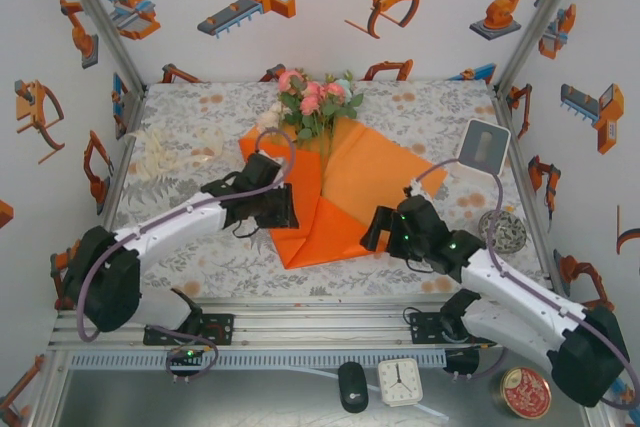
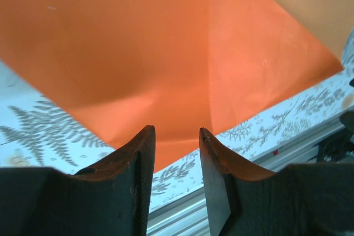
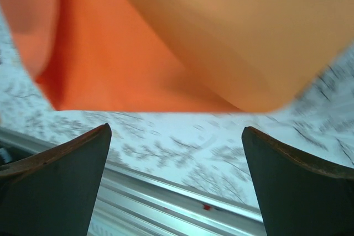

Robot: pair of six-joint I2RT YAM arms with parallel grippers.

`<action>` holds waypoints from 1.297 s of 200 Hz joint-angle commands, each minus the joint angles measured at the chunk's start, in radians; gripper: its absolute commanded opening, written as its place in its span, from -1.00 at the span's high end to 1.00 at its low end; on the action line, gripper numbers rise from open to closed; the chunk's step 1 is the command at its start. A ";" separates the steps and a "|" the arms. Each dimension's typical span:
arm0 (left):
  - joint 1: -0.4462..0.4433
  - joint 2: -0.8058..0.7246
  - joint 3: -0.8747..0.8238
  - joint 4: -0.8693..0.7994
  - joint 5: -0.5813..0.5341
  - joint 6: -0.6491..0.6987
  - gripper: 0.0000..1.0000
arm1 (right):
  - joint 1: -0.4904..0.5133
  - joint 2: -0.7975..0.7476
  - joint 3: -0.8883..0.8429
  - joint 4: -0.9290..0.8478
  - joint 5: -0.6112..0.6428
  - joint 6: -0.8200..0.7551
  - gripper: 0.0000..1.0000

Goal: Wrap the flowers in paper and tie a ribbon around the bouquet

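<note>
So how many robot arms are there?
2: the left arm reaches over the left side of the orange paper; the right arm ends beside its near right edge.

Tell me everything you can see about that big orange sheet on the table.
The paper is a thin, plain, bright orange sheet lying mid-table on the patterned cloth. It is folded loosely over itself with soft creases, and the right flap looks paler. It covers the lower stems of the flowers, whose blooms stick out at its far end.

High rear overview; wrist cameras near paper (image 2: 166, 53)
</note>
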 commanded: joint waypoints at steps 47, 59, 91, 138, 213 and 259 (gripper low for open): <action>-0.084 0.138 0.041 0.047 -0.004 -0.031 0.23 | -0.084 0.065 -0.159 0.335 -0.028 0.137 -0.91; -0.084 0.148 0.024 0.063 0.003 -0.039 0.23 | -0.084 0.114 -0.162 0.378 -0.030 0.144 -0.84; -0.084 0.168 -0.005 0.103 0.008 -0.063 0.24 | -0.084 0.153 -0.211 0.474 -0.075 0.129 -0.58; -0.084 0.185 0.001 0.110 0.022 -0.060 0.24 | -0.084 -0.013 -0.257 0.448 -0.109 0.090 -0.16; -0.084 0.248 0.011 0.089 -0.004 -0.065 0.24 | -0.073 -0.002 -0.118 0.300 -0.138 -0.091 1.00; -0.084 0.300 0.020 0.092 0.017 -0.057 0.24 | 0.078 0.238 0.172 0.115 -0.097 -0.395 1.00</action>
